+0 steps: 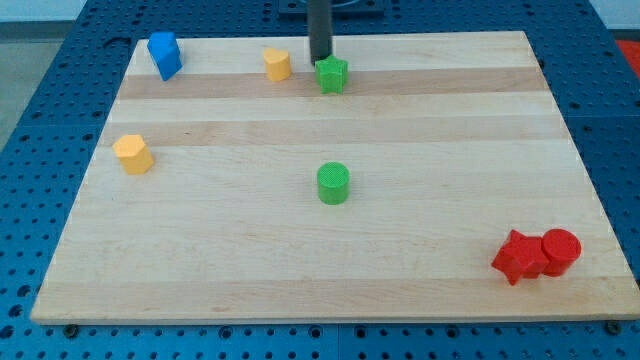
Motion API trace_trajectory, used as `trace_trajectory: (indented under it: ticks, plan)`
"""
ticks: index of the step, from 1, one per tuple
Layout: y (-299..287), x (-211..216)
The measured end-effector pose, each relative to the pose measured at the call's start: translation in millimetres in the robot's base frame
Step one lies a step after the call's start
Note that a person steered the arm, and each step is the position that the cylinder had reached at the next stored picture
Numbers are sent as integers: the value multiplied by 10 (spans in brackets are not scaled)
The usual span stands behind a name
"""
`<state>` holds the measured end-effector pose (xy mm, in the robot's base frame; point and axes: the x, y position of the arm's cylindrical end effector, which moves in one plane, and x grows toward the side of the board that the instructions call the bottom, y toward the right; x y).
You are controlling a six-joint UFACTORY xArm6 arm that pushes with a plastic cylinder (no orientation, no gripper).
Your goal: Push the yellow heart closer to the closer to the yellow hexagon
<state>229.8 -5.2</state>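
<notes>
The yellow heart (277, 64) lies near the board's top edge, left of centre. The yellow hexagon (133, 154) lies near the board's left edge, well down and to the left of the heart. My tip (319, 61) stands near the top edge, just right of the yellow heart with a small gap. It is close against the upper left of a green block (332, 75); I cannot tell if it touches that block.
A blue block (164, 54) sits at the board's top left corner. A green cylinder (333, 184) stands mid-board. A red star (519, 257) and a red cylinder (560, 251) touch each other at the bottom right. The wooden board (450, 140) rests on a blue perforated table.
</notes>
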Motion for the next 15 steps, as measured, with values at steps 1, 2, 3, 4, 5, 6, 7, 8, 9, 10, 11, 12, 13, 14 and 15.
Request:
trace_trajectory:
  ticks: [1,2,3,4,5,6,7,8,9,10,11,12,13,14,15]
  plan:
    - [-61,-258]
    - [-463,-22]
    - [-707,497]
    - [-868,1007]
    - [-1023,1256]
    - [-797,1074]
    - [-496,766]
    - [-476,494]
    - [-916,477]
    - [-1603,896]
    - [-2221,1457]
    - [-2368,1557]
    - [-2135,1168]
    - [-1719,966]
    - [-1365,1126]
